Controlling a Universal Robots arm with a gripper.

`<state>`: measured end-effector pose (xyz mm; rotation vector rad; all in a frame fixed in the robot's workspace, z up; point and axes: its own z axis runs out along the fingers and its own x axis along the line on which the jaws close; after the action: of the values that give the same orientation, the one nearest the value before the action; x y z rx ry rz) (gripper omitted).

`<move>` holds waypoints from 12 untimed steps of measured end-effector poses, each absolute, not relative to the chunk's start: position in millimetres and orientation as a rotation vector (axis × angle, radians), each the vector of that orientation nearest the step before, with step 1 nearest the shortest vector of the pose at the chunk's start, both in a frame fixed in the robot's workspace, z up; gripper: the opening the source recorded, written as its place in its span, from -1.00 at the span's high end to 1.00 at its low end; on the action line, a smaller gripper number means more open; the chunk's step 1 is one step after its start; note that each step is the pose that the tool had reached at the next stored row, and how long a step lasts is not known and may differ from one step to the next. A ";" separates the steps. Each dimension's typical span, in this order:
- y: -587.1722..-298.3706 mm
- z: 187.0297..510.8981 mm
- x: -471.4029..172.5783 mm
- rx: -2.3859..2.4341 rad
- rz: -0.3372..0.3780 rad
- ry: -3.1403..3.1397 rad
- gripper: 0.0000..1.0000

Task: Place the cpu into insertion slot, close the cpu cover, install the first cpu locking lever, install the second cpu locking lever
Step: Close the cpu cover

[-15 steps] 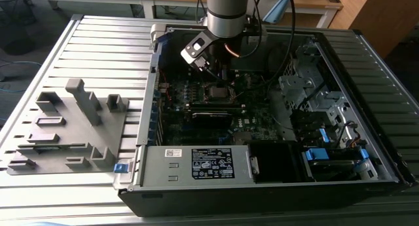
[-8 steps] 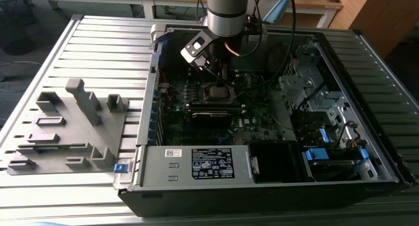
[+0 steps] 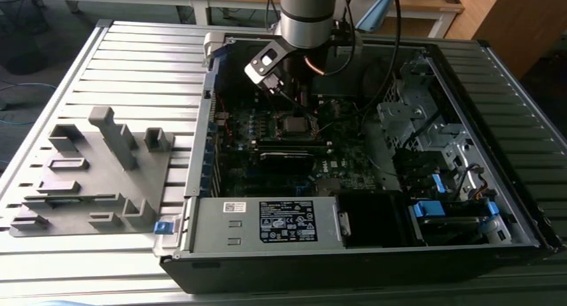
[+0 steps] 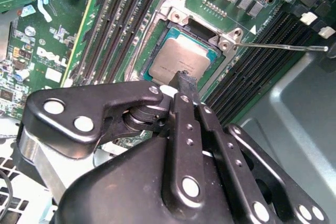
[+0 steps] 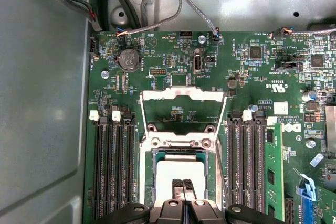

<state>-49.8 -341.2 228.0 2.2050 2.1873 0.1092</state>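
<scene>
Inside the open PC case (image 3: 265,266) on the slatted worktop (image 3: 133,67), the arm reaches down over the motherboard. The gripper (image 5: 183,184) is fully closed w/ nothing between its fingers. In the second wrist view its tip (image 4: 185,77) sits at the edge of the cpu (image 4: 178,56); can't tell if it's touching or just above. The cpu (image 5: 164,177) lies flat in the insertion slot (image 5: 148,182), silver face up, between 2 banks of long black memory slots (image 5: 113,171). The cpu cover (image 5: 184,94) is flipped open, tilted back from the slot, w/ green board visible thru its window. A thin metal locking lever (image 4: 283,47) sticks out sideways, not latched. On the exterior view's left, a grey fixture (image 3: 97,180) sits well apart from the case.
</scene>
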 end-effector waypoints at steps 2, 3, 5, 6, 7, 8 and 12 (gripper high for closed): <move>-341.2 228.0 -49.8 2.205 0.109 2.187 0.79; -341.2 228.1 -49.8 2.205 0.109 2.187 0.79; -341.2 228.6 -49.8 2.205 0.109 2.187 0.79; -341.2 229.0 -49.8 2.205 0.109 2.187 0.79; -341.2 229.4 -49.8 2.205 0.109 2.187 0.79; -341.2 229.9 -49.8 2.205 0.109 2.187 0.79; -341.2 234.0 -49.8 2.205 0.109 2.187 0.79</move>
<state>-49.8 -341.2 234.0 2.2050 2.1873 0.1090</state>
